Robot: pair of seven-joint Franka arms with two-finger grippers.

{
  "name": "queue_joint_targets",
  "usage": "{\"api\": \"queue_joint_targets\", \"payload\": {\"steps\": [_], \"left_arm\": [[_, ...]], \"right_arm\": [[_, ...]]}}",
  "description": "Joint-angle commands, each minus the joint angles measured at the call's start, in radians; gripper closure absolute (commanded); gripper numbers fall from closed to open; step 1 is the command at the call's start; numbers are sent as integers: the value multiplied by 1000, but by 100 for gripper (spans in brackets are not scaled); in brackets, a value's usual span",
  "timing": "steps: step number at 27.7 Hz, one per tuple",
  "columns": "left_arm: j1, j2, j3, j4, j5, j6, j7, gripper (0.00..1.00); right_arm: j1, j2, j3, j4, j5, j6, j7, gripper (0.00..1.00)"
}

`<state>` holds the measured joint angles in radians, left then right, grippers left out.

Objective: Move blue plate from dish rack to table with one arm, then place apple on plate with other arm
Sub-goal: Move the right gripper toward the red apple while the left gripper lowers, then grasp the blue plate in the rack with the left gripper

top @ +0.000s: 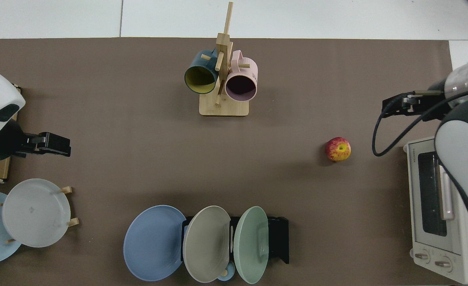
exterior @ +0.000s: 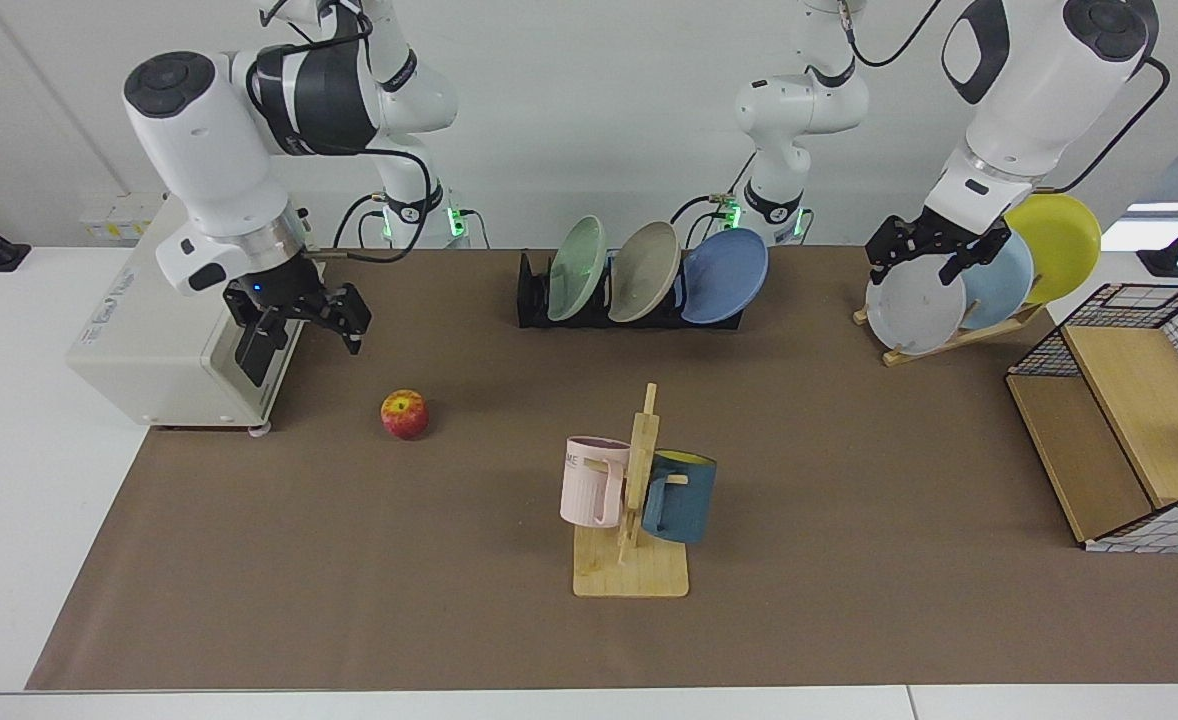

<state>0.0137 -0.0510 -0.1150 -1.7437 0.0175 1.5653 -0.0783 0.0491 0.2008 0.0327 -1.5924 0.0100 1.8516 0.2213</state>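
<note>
Nothing is moved yet: the blue plate [exterior: 725, 276] leans in the dish rack [exterior: 539, 300] and the apple [exterior: 404, 414] lies on the table [exterior: 849, 520]. The right gripper [exterior: 299, 325] hangs spread and empty near the apple; the left gripper [exterior: 934, 258], spread, hovers by the wooden stand [exterior: 949, 338]. Next, I judge, the left must reach to the plate's rim.
</note>
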Motion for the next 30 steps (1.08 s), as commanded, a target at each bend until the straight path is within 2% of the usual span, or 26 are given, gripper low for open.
{"api": "queue_joint_targets", "payload": {"steps": [1, 5, 8, 12, 17, 21, 25, 30], "left_arm": [[-109, -174, -41, -268, 101, 71, -152, 0], [-149, -305, -75, -448, 99, 127, -205, 0], [-150, -349, -123, -529, 99, 174, -276, 0], [-146, -339, -216, -591, 104, 220, -385, 0], [-152, -362, -236, -684, 105, 266, -405, 0], [-150, -349, -293, -772, 107, 343, -446, 0], [-149, -345, -298, -775, 102, 348, -442, 0], [-141, -340, -298, -774, 98, 349, -417, 0]], "right_arm": [[-9, 9, 21, -99, -2, 127, 29, 0], [-9, 11, 29, -167, -2, 198, 30, 0], [-8, 20, 35, -205, -5, 221, 33, 0], [-5, 14, 45, -274, -16, 276, 41, 0], [-8, 17, 55, -308, -19, 290, 41, 0], [-9, 17, 55, -357, -21, 336, 41, 0], [-11, 26, 55, -385, -24, 365, 35, 0], [-11, 40, 55, -406, -71, 382, 30, 0]]}}
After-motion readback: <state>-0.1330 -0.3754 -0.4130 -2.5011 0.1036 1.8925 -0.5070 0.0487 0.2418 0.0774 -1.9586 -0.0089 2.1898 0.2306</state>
